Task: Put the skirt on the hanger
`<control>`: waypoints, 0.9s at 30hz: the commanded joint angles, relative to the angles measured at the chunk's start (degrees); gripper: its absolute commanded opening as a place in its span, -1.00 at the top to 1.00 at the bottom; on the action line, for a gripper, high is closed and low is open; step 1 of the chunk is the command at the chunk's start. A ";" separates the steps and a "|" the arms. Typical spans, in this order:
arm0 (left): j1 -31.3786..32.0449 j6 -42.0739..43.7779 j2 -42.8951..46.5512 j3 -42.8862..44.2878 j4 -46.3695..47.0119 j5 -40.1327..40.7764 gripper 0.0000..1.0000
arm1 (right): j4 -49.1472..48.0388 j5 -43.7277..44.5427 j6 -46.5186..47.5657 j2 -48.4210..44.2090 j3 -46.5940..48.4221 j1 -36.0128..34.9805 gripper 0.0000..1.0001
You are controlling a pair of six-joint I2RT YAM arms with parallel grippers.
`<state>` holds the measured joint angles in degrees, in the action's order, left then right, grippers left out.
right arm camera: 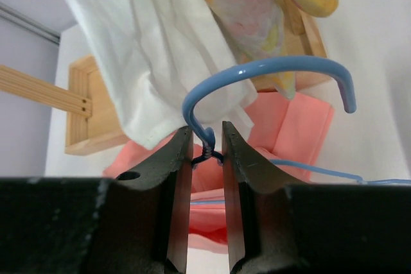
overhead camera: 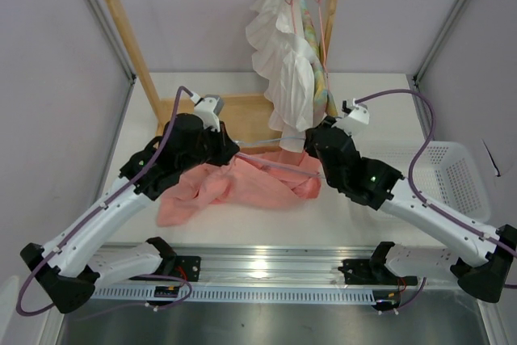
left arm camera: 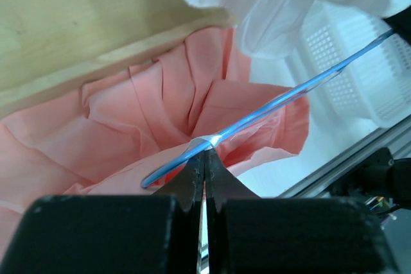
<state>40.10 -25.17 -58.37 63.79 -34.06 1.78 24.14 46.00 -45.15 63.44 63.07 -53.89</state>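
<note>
The left claw point(left arm camera: 205, 156) is clenched on the skirt's edge, at one thin arm of the light-blue wire hanger point(left arm camera: 276, 104). The right claw point(right arm camera: 207, 145) grasps its twisted neck under the hook. The salmon-pink pleated skirt point(overhead camera: 242, 187) hangs from the left claw, at the hanger.

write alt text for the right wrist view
The right gripper clamps the blue hanger at the twisted neck under its hook, which arcs above the fingers. Behind hang a white garment and a pastel garment; the pink skirt hangs below.
</note>
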 commanded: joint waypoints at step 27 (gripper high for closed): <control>3.59 6.97 1.94 19.96 -2.67 2.00 0.94 | -5.33 8.84 22.89 6.86 23.41 -10.62 1.00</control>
<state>43.29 -20.21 -59.75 79.77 -39.00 2.42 22.17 51.00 -30.46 69.12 82.76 -62.15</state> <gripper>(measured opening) 0.012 0.260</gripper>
